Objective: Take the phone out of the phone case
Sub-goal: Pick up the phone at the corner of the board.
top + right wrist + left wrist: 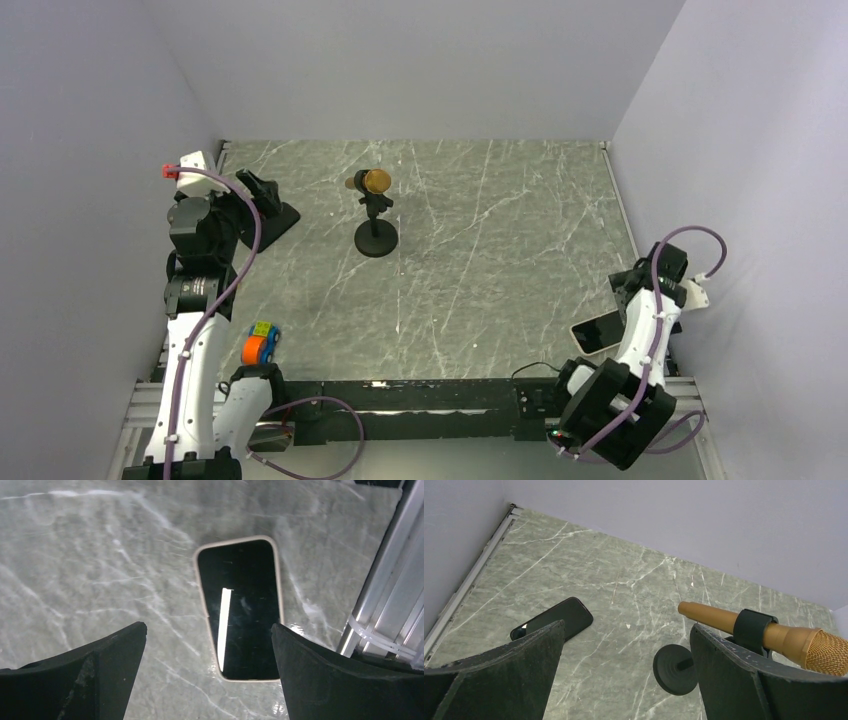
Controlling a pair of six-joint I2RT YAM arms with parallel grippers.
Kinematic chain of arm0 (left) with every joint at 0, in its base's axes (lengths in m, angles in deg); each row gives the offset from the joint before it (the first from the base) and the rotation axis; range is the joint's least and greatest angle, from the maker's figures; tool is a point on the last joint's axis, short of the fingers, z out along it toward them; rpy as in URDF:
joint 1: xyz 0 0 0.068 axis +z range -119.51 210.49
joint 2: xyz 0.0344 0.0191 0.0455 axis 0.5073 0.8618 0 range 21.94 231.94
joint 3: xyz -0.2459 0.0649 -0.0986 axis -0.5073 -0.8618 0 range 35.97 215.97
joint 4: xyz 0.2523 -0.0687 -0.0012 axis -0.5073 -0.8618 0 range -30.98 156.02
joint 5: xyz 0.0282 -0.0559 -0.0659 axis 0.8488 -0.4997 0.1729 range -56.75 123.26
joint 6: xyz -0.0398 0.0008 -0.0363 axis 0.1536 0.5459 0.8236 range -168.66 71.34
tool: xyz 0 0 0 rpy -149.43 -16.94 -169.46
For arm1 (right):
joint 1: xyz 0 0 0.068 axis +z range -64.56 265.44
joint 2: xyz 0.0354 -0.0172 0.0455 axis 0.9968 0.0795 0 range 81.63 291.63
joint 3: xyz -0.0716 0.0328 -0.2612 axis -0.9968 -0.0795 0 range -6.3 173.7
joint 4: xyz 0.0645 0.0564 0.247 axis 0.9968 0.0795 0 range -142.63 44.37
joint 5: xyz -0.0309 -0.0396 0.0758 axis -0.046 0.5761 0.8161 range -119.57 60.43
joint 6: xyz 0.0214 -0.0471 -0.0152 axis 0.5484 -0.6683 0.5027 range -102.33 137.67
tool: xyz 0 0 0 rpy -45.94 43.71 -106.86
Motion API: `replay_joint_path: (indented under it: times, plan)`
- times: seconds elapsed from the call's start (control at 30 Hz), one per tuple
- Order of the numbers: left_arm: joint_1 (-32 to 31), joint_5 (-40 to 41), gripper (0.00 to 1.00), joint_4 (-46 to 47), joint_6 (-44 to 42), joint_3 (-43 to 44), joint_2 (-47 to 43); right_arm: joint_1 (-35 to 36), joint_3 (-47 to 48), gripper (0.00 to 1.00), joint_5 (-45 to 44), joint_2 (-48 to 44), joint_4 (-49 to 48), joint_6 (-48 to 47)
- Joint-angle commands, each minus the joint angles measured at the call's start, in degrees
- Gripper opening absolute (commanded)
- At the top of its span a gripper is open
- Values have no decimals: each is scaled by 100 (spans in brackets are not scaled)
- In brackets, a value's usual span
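Dark-screened phone in a pale cream-rimmed phone case [239,610]: flat, screen up, on the grey veined marble surface [75,555], directly below the right pincer [207,640], a little toward its right finger

Right pincer wide, holding nothing, one finger to each side of the phone's long edges. Looks lined up for a grip across the width

Silver metal rail [385,590] just outside the right finger. Judged tight on that side, so a straight descent suits better than a sideways approach

Left pincer [626,630] also wide and empty, well apart from the phone. Ahead of its left finger lies a flat black slab [555,620], and ahead of its right finger a gold microphone on a black round-footed stand [764,637]

Hard to make out:
- pale rim could be the case lip or the phone's own frame
- case back is hidden
- glare streak crosses the screen
- black slab could be a spare case or a second phone, cannot tell
- in the overhead view the right arm covers part of the phone
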Motion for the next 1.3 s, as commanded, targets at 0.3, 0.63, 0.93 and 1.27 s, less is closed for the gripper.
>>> replay_joint_path:
  times: [0.3, 0.63, 0.93, 1.27]
  plan:
    - [34, -440, 99, 291, 187, 84, -49, -1103, -809, 100, 647, 544, -1177, -287]
    - [32, -610, 99, 377, 197, 39, -113, -1212, -749, 100, 1225, 918, -1382, -738]
    - [34, -663, 99, 402, 205, 31, -123, -1167, -612, 100, 1259, 1160, -1235, -817]
    - [41, -645, 99, 339, 214, 61, -113, -212, 243, 100, 594, 2369, -449, -716]
